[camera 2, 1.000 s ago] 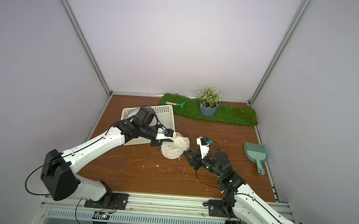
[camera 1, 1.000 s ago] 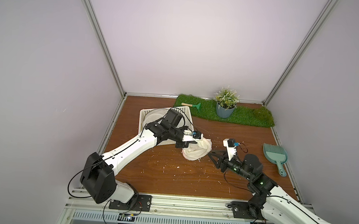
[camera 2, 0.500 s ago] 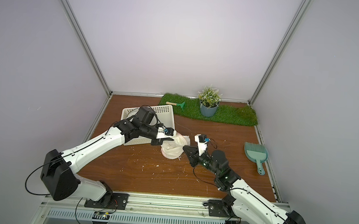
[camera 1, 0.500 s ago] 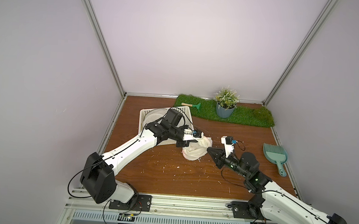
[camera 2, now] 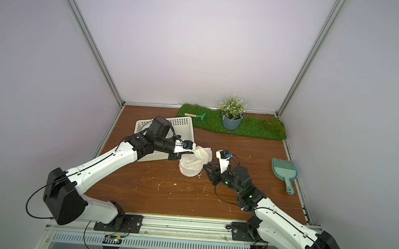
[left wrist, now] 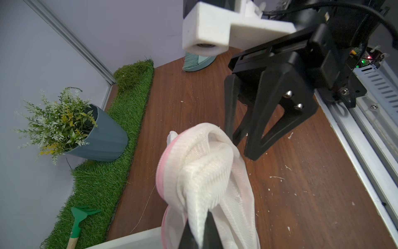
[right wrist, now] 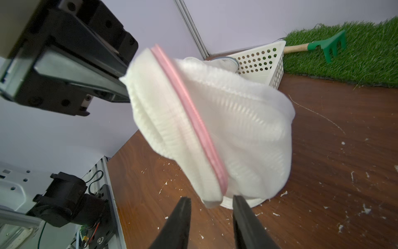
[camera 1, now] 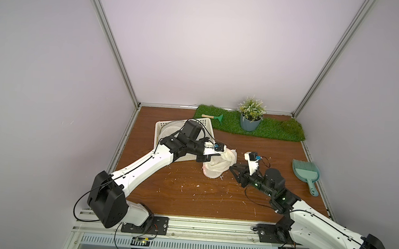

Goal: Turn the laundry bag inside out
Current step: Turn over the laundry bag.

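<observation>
Since a second ago the right gripper [camera 1: 232, 168] has stayed at the lower edge of the bag [camera 1: 217, 166], barely moving, while the left gripper [left wrist: 199, 232] has kept its place by the basket [camera 1: 205, 125]. In both top views the bag hangs bunched from the left gripper, between the two grippers and just in front of the basket, with its lower end down at the table. Only the left wrist view shows the hold itself: two dark fingers [left wrist: 212, 234] pressed together on a fold of white mesh. It also shows the right gripper head-on, prongs apart, just behind the bag. The right wrist view shows the pink band [right wrist: 189, 112] running slantwise across the mesh. There the right gripper's tips stand spread with the bag's bottom corner just at them and nothing clamped. The table is brown wood grain littered with white scraps [right wrist: 366, 209]. At its far edge a strip of turf [camera 1: 272, 132] carries a potted plant [camera 1: 250, 116] and a green rake [camera 1: 214, 117], and a teal dustpan [camera 1: 305, 172] lies at the right. Pale lilac walls [camera 1: 211, 46] meet at metal posts [camera 1: 113, 42], and both arms are bolted to a rail [camera 1: 210, 226] along the near edge.
</observation>
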Controlling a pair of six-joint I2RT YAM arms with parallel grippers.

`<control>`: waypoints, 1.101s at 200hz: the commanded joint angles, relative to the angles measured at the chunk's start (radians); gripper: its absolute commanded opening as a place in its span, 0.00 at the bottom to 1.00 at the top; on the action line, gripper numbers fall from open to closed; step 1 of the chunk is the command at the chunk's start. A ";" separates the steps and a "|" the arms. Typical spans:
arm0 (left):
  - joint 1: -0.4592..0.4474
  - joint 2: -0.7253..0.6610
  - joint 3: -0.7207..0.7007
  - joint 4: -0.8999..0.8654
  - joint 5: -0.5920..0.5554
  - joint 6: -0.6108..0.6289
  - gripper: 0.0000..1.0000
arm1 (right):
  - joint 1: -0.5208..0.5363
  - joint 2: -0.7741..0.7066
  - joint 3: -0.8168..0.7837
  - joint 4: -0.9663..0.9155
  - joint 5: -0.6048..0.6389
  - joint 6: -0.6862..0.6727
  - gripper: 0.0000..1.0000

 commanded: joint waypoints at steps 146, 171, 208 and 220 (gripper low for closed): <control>-0.007 -0.082 -0.060 0.018 -0.036 0.014 0.00 | -0.002 -0.064 0.163 -0.215 0.270 -0.151 0.00; -0.008 -0.099 -0.077 -0.007 -0.031 0.058 0.00 | -0.030 -0.014 0.290 -0.357 0.256 -0.243 0.00; -0.008 -0.109 -0.074 -0.059 -0.005 0.107 0.00 | -0.091 0.131 0.496 -0.549 0.258 -0.365 0.00; -0.008 -0.117 -0.075 -0.070 0.020 0.122 0.00 | -0.112 0.181 0.549 -0.590 0.259 -0.402 0.00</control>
